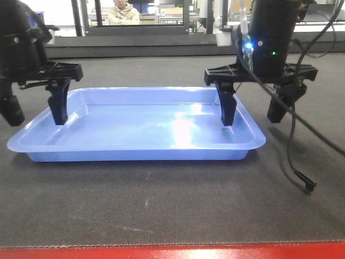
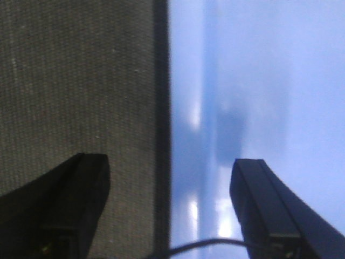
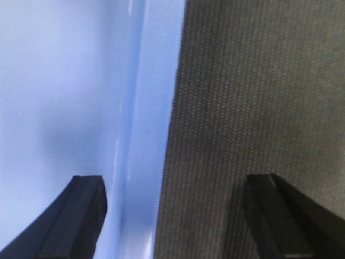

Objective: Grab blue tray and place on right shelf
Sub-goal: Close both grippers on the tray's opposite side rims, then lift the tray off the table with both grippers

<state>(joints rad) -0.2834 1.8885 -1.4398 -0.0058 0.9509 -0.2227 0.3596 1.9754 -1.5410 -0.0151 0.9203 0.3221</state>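
The blue tray (image 1: 140, 127) lies flat on the dark mat (image 1: 161, 205), in the middle of the front view. My left gripper (image 1: 35, 116) is open and straddles the tray's left rim, one finger inside and one outside over the mat. In the left wrist view the left gripper (image 2: 170, 167) has the rim of the tray (image 2: 259, 81) running between its fingers. My right gripper (image 1: 252, 120) is open astride the right rim in the same way. The right wrist view shows the right gripper (image 3: 175, 183) over the edge of the tray (image 3: 64, 81). The right shelf is out of view.
A red table edge (image 1: 172, 252) runs along the bottom of the front view. A black cable (image 1: 294, 156) hangs from the right arm down to the mat. A person (image 1: 124, 12) sits behind glass far at the back.
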